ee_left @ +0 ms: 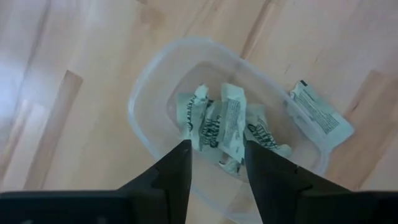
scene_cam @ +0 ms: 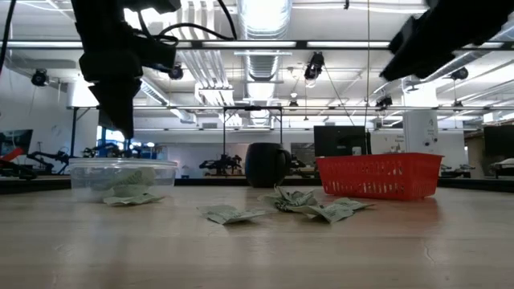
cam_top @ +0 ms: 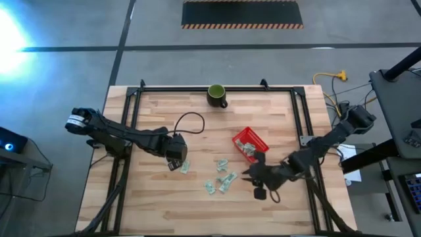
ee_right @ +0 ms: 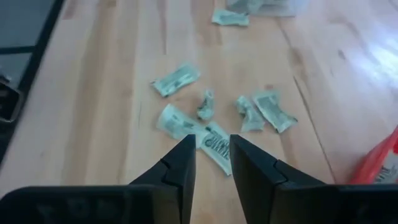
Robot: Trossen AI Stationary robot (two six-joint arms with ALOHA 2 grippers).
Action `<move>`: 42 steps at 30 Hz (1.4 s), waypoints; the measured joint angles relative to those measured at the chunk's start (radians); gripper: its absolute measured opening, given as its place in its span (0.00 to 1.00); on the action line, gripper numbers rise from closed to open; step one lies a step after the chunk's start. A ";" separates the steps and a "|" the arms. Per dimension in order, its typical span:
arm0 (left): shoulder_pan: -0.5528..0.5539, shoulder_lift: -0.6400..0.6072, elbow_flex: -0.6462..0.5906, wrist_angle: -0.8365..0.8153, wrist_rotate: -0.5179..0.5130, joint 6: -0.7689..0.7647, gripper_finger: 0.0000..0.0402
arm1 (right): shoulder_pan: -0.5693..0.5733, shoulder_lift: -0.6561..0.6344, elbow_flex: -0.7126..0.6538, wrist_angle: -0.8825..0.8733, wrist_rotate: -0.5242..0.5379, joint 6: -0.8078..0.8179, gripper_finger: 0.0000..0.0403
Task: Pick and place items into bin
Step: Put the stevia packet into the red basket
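A clear plastic bin (ee_left: pixel 149 93) stands on the table's left half with several pale green-and-white packets (ee_left: pixel 214 121) lying inside. My left gripper (ee_left: pixel 217 149) hangs open over it, pointing steeply down, with nothing between its fingers; the low view shows it (scene_cam: pixel 119 120) above the bin (scene_cam: pixel 120 175). One packet (ee_left: pixel 320 115) lies on the wood beside the bin. More packets (ee_right: pixel 214 146) lie scattered at mid-table. My right gripper (ee_right: pixel 212 140) is open above them and slants down from the table's right side, touching nothing (cam_top: pixel 248 174).
A red mesh basket (cam_top: pixel 250 141) with some packets in it stands right of centre, close to my right arm. A dark green mug (cam_top: pixel 217 95) stands at the far edge. A black cable (cam_top: pixel 191 122) loops over the table behind my left gripper.
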 joint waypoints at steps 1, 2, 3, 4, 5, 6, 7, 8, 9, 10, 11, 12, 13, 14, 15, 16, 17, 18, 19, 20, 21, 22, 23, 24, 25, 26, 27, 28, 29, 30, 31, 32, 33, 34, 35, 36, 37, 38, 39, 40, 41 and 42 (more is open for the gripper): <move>-0.003 0.000 0.000 0.000 0.005 -0.008 0.33 | -0.017 0.011 0.000 0.011 -0.018 -0.010 0.23; -0.006 0.000 0.000 -0.001 0.006 -0.017 0.33 | -0.034 0.021 0.000 0.020 -0.046 -0.024 0.23; -0.010 0.000 0.000 -0.001 0.008 -0.019 0.33 | -0.051 0.032 0.000 0.032 -0.085 -0.040 0.23; -0.015 0.000 0.000 0.000 0.010 -0.019 0.33 | -0.069 0.044 0.000 0.046 -0.127 -0.061 0.24; -0.020 0.000 0.000 -0.001 0.010 -0.019 0.33 | -0.085 0.057 0.000 0.056 -0.175 -0.080 0.24; -0.025 0.000 0.000 -0.001 0.010 -0.020 0.33 | -0.099 0.068 0.000 0.058 -0.212 -0.094 0.25; -0.028 0.000 0.000 -0.001 0.010 -0.020 0.33 | -0.112 0.083 0.002 0.057 -0.236 -0.108 0.25; -0.033 0.000 0.000 -0.001 0.010 -0.024 0.33 | -0.122 0.098 0.008 0.056 -0.250 -0.125 0.26; -0.038 0.000 0.000 -0.001 0.010 -0.032 0.33 | -0.129 0.109 0.014 0.056 -0.261 -0.139 0.27; -0.041 0.000 0.000 -0.001 0.010 -0.043 0.33 | -0.137 0.121 0.021 0.056 -0.268 -0.157 0.28; -0.044 0.000 0.000 -0.001 0.010 -0.046 0.33 | -0.144 0.133 0.032 0.056 -0.275 -0.174 0.29; -0.049 0.000 0.001 0.000 0.010 -0.048 0.33 | -0.148 0.145 0.043 0.059 -0.280 -0.190 0.31; -0.054 0.000 0.001 0.000 0.011 -0.053 0.33 | -0.152 0.158 0.051 0.058 -0.281 -0.205 0.32; -0.057 0.000 0.001 0.000 0.010 -0.065 0.33 | -0.156 0.171 0.059 0.055 -0.281 -0.220 0.34; -0.059 0.000 0.001 0.000 0.010 -0.072 0.33 | -0.160 0.184 0.068 0.053 -0.282 -0.234 0.35; -0.063 0.000 0.001 0.001 0.010 -0.082 0.33 | -0.165 0.197 0.076 0.054 -0.282 -0.242 0.37; -0.065 0.000 0.001 0.001 0.010 -0.095 0.33 | -0.171 0.207 0.081 0.054 -0.282 -0.246 0.39; -0.068 0.000 0.001 0.003 0.010 -0.100 0.33 | -0.175 0.218 0.086 0.052 -0.281 -0.247 0.41; -0.073 0.000 0.001 0.005 0.010 -0.109 0.33 | -0.180 0.229 0.090 0.052 -0.281 -0.247 0.43; -0.077 0.000 0.001 0.005 0.009 -0.121 0.33 | -0.184 0.239 0.093 0.053 -0.282 -0.248 0.45; -0.081 0.000 0.001 0.004 0.009 -0.125 0.33 | -0.189 0.249 0.095 0.047 -0.281 -0.248 0.46; -0.086 0.000 0.001 0.005 0.008 -0.125 0.33 | -0.193 0.257 0.099 0.040 -0.282 -0.248 0.48; -0.091 0.000 0.001 0.005 0.008 -0.126 0.33 | -0.197 0.264 0.103 0.041 -0.284 -0.249 0.49; -0.094 0.000 0.001 0.007 0.008 -0.126 0.33 | -0.202 0.271 0.105 0.043 -0.290 -0.252 0.51; -0.097 0.000 0.001 0.011 0.008 -0.126 0.33 | -0.207 0.276 0.105 0.042 -0.301 -0.260 0.52; -0.098 0.000 0.001 0.018 0.006 -0.126 0.33 | -0.211 0.282 0.105 0.042 -0.311 -0.268 0.53; -0.099 0.000 0.001 0.028 0.005 -0.126 0.33 | -0.216 0.290 0.106 0.044 -0.323 -0.277 0.53; -0.098 0.000 0.001 0.037 0.004 -0.126 0.33 | -0.219 0.296 0.106 0.046 -0.336 -0.290 0.54; -0.098 0.000 0.001 0.040 0.002 -0.127 0.33 | -0.223 0.301 0.106 0.045 -0.349 -0.304 0.55; -0.098 0.000 0.001 0.043 0.002 -0.126 0.33 | -0.228 0.308 0.106 0.047 -0.361 -0.316 0.55; -0.098 0.000 0.001 0.048 0.001 -0.125 0.33 | -0.233 0.312 0.106 0.049 -0.378 -0.325 0.55; -0.098 0.000 0.001 0.055 0.000 -0.125 0.33 | -0.238 0.316 0.106 0.047 -0.395 -0.338 0.55; -0.098 0.000 0.001 0.057 0.000 -0.125 0.33 | -0.245 0.322 0.106 0.047 -0.408 -0.350 0.55; -0.098 0.000 0.001 0.056 -0.001 -0.125 0.33 | -0.250 0.325 0.106 0.048 -0.415 -0.359 0.55; -0.098 0.000 0.001 0.057 -0.001 -0.125 0.33 | -0.257 0.325 0.106 0.043 -0.420 -0.366 0.55; -0.098 0.000 0.001 0.057 -0.001 -0.126 0.33 | -0.264 0.325 0.106 0.043 -0.427 -0.370 0.55; -0.098 0.000 0.001 0.059 -0.001 -0.126 0.33 | -0.271 0.325 0.106 0.048 -0.430 -0.371 0.55; -0.098 0.000 0.001 0.060 -0.002 -0.126 0.33 | -0.276 0.325 0.106 0.051 -0.430 -0.371 0.55; -0.098 0.000 0.001 0.063 -0.002 -0.126 0.33 | -0.282 0.325 0.106 0.051 -0.430 -0.372 0.55; -0.098 0.000 0.001 0.070 -0.004 -0.126 0.33 | -0.286 0.325 0.106 0.050 -0.431 -0.377 0.55; -0.098 0.000 0.001 0.079 -0.007 -0.125 0.33 | -0.290 0.326 0.106 0.051 -0.435 -0.387 0.55; -0.098 0.000 0.001 0.086 -0.010 -0.125 0.33 | -0.292 0.327 0.106 0.051 -0.438 -0.399 0.55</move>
